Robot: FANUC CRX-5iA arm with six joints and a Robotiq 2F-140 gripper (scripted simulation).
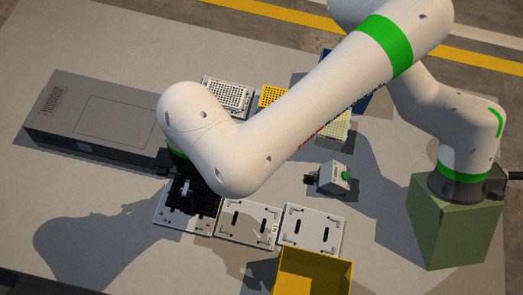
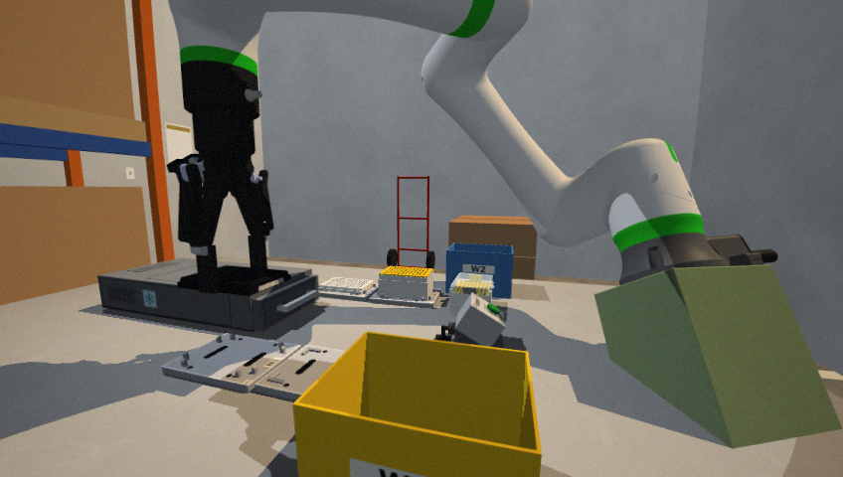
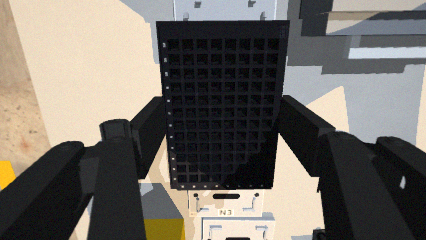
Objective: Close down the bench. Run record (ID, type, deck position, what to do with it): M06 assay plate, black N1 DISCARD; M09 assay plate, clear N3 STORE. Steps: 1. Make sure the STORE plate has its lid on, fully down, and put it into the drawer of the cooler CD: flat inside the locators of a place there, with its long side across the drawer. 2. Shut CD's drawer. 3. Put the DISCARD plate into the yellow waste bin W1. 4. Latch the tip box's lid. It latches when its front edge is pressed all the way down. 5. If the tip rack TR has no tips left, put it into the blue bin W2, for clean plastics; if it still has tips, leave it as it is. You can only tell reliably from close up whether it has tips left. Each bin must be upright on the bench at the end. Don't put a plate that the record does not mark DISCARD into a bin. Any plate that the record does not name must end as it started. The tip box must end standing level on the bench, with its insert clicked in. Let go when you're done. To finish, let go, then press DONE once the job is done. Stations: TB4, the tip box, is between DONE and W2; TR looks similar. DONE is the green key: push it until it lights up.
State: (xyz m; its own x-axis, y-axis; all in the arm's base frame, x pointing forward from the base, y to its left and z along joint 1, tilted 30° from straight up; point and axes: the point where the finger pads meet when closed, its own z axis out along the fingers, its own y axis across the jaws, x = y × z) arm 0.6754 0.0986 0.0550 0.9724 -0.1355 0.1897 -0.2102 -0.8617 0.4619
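Observation:
My gripper (image 3: 221, 112) is shut on the black assay plate (image 3: 222, 105), gripping it across its short width by the two long sides. In the overhead view the plate (image 1: 196, 196) hangs level above the left deck nest (image 1: 181, 221). It sits just in front of the cooler CD (image 1: 96, 120). In the side view the plate (image 2: 237, 277) is about level with the cooler's top (image 2: 195, 292), well above the bench. The yellow bin W1 (image 1: 310, 285) stands upright and empty at the front right. No clear plate is in view.
Two more empty deck nests (image 1: 248, 223) (image 1: 312, 229) lie to the right. The DONE key box (image 1: 333, 178) sits behind them. A white gridded plate (image 1: 227, 95), two yellow-topped tip holders (image 1: 272, 96) (image 1: 335, 126) and the blue bin W2 (image 2: 479, 268) stand at the back.

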